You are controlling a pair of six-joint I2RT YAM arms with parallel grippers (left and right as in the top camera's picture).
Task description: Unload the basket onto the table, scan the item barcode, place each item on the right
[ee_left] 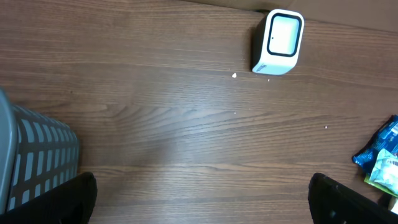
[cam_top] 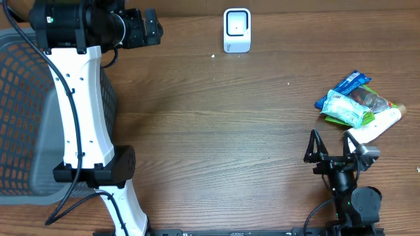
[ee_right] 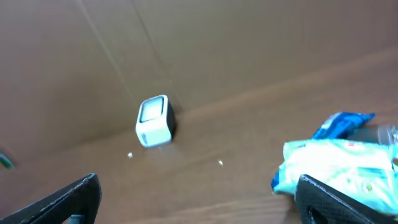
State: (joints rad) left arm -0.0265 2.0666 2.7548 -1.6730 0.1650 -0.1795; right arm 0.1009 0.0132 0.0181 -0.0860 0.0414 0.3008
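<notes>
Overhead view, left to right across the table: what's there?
Grey mesh basket → left hand → white barcode scanner → pile of packets. Right hand left out: it overlaps the pile sideways.

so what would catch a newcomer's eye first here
Probably the small white barcode scanner standing alone at the table's far edge, and the heap of colourful packets on the right, just beyond the open right pincer. On the left, a grey mesh basket sits partly hidden by the tall white left arm.
</notes>
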